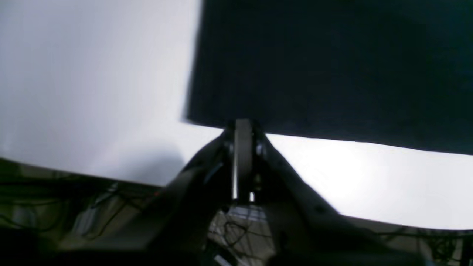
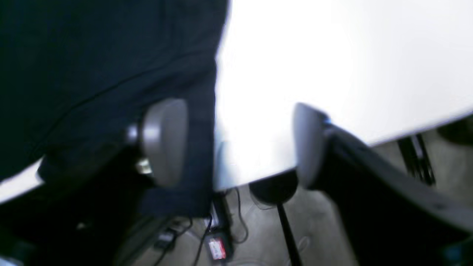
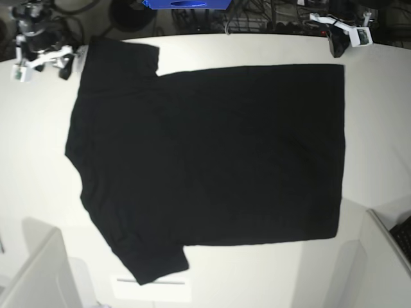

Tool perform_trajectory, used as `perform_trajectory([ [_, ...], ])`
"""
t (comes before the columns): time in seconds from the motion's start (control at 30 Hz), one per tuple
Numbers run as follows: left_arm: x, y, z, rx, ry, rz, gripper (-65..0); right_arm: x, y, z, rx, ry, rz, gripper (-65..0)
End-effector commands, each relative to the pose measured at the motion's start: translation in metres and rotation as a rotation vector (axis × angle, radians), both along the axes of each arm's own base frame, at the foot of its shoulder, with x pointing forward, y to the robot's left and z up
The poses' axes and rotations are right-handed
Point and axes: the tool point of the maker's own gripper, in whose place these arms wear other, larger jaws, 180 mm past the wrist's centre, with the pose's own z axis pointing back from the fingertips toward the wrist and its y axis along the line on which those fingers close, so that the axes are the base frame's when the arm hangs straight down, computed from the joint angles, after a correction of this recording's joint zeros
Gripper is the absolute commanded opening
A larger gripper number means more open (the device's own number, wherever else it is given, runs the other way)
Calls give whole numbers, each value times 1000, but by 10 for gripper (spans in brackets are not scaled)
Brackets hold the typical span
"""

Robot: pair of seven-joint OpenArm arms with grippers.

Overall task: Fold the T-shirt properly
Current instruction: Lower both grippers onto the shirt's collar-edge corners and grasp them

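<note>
The black T-shirt (image 3: 205,154) lies spread flat on the white table (image 3: 38,192), collar side to the left and hem to the right. My left gripper (image 3: 347,38) hovers near the far right corner of the hem. In the left wrist view its fingers (image 1: 242,127) are pressed together, their tips well above the edge of the T-shirt (image 1: 332,66). My right gripper (image 3: 43,64) stands open beside the far sleeve. In the right wrist view this gripper (image 2: 236,144) has its jaws wide apart, and the T-shirt's (image 2: 92,55) sleeve lies well below the left finger (image 2: 164,142).
A blue object (image 3: 186,4) and cables lie beyond the table's far edge. Light grey panels stand at the near left (image 3: 38,276) and near right (image 3: 385,256). A white label (image 3: 151,289) is stuck near the front edge. Below the table, the floor holds cables (image 2: 218,244).
</note>
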Motion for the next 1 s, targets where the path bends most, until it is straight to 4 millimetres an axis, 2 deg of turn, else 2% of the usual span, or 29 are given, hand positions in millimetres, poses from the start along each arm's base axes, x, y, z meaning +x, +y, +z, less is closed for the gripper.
perform_trajectory([
  [0.0, 4, 1, 8, 8, -31, -5, -573, 8, -8, 14, -15, -37, 28, -165],
  [0.07, 9, 9, 13, 29, -45, -15, -573, 5, -12, 11, 23, 15, 41, -176],
  [0.17, 20, 4, 17, 14, -75, -66, -574, 4, -17, 0, 68, 59, 26, -183],
  [0.23, 22, 9, 19, 20, -87, -69, -574, 6, -11, -12, 114, 73, 34, -185],
  [0.3, 20, 15, 18, 22, -85, -64, -568, 9, 0, -25, 154, 99, 71, -185],
  [0.4, 16, 23, 18, 34, -82, -35, -566, 9, 5, -44, 210, 133, 93, -185],
  [0.5, 13, 35, 19, 57, -80, -5, -558, 11, -1, -55, 240, 124, 77, -185],
  [0.53, 10, 40, 18, 65, -74, 7, -527, 10, 0, -60, 255, 132, 73, -185],
  [0.57, 8, 45, 18, 74, -70, 18, -469, 8, 0, -61, 258, 138, 74, -185],
  [0.67, 5, 50, 17, 83, -63, 28, -252, 6, -1, -63, 260, 148, 77, -179],
  [0.73, 3, 51, 14, 82, -53, 32, -165, 6, 10, -66, 270, 165, 118, -179],
  [0.97, 13, 57, 2, 68, -41, 58, -176, 6, 47, -67, 356, 145, 201, -182],
])
